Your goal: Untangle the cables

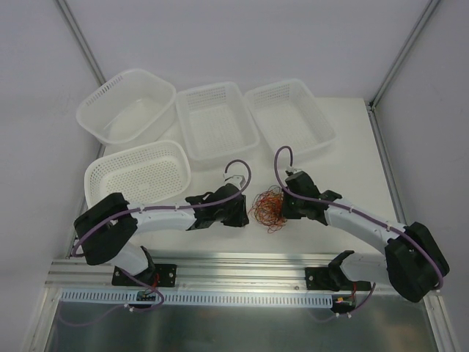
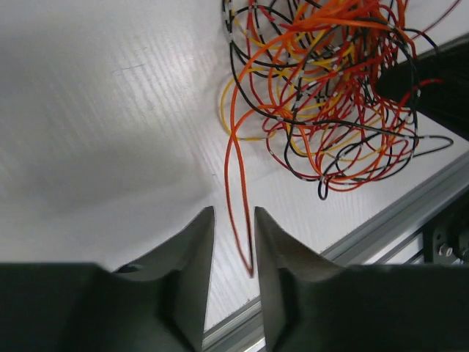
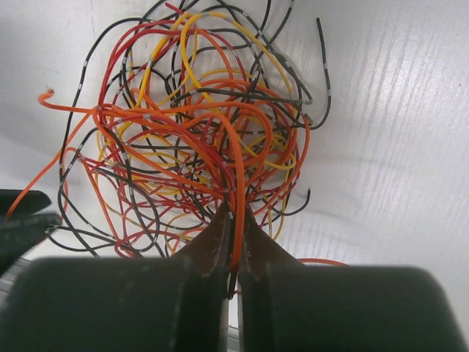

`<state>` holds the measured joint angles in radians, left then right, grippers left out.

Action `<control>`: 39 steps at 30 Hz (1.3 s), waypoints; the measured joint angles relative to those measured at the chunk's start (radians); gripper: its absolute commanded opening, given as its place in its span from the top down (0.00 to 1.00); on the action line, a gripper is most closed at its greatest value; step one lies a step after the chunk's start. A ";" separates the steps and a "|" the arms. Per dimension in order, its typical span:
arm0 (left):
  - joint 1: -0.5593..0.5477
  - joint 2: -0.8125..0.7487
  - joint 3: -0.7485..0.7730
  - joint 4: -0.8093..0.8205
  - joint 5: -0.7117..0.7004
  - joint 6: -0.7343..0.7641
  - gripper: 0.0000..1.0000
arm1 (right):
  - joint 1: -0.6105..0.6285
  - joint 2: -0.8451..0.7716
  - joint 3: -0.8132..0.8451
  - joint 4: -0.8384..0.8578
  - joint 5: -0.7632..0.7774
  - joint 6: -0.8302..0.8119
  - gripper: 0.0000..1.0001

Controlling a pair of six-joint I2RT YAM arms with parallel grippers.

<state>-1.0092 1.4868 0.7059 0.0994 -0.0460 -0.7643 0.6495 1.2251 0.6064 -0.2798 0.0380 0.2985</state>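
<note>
Grippers sat low on either side of the cables (image 1: 267, 209). The right gripper (image 3: 234, 220) was pinched almost closed on one orange wire (image 3: 238, 183), which arched out of the heap and ran down between its fingers. The left gripper (image 2: 233, 227) stood at a narrow gap and held nothing. A long orange loop (image 2: 248, 257) trailing from the heap lay between its fingers, its bend just beside one of them; contact could not be confirmed.

The cables lay as one loose tangle of red, orange, yellow and black strands on the white table (image 1: 352, 169), between the two grippers and near the front rail (image 1: 242, 265). Four white baskets (image 1: 139, 172) stood well apart from it, toward the far side.

Assessment: the strands appeared very light, limp but springy, and smooth-coated, so likely to slip from a shallow pinch. Pulling one strand would probably drag the whole heap or tighten crossings. The best holds were judged to be outlying loops and free ends, such as the orange tip (image 3: 47, 95), with the other gripper pinning the bulk.
</note>
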 measured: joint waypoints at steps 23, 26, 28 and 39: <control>0.063 -0.528 0.240 -0.523 -0.257 0.101 1.00 | -0.269 -0.253 0.050 -0.148 -0.130 -0.031 0.98; 0.090 -0.547 0.296 -0.606 -0.248 0.115 1.00 | -0.317 -0.285 0.085 -0.169 -0.162 -0.032 0.98; 0.104 -0.549 0.339 -0.650 -0.246 0.124 1.00 | -0.351 -0.300 0.101 -0.199 -0.167 -0.035 0.97; 0.139 -0.524 0.416 -0.761 -0.232 0.135 1.00 | -0.471 -0.341 0.149 -0.406 -0.071 -0.125 0.46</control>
<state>-0.8700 0.9627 1.1221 -0.6621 -0.2779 -0.6296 0.1787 0.8837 0.7551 -0.6861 -0.0334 0.1734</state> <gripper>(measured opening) 0.009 0.419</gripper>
